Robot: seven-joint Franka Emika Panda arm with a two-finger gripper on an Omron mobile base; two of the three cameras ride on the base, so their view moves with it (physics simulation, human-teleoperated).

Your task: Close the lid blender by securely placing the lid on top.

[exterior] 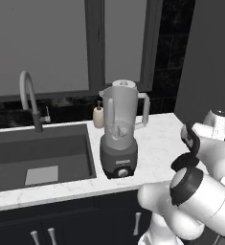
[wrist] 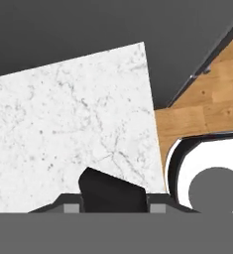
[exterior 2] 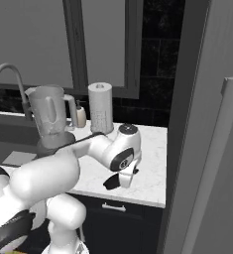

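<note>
Seemingly, the flat round black lid (wrist: 113, 196) is pinched in the jaws over the white marble desk (wrist: 68, 124), well apart from the tall translucent grey blender (exterior: 119, 136); placing remains.

Blender (exterior: 118, 139) translucent grey, dark base; counter (wrist: 63, 124) white grey-veined marble.

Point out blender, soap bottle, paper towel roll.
blender (exterior: 119, 125): left base view, middle of the translucent jar.
soap bottle (exterior: 98, 116): left base view, bottle body.
paper towel roll (exterior 2: 100, 108): right base view, side of the roll.
</note>
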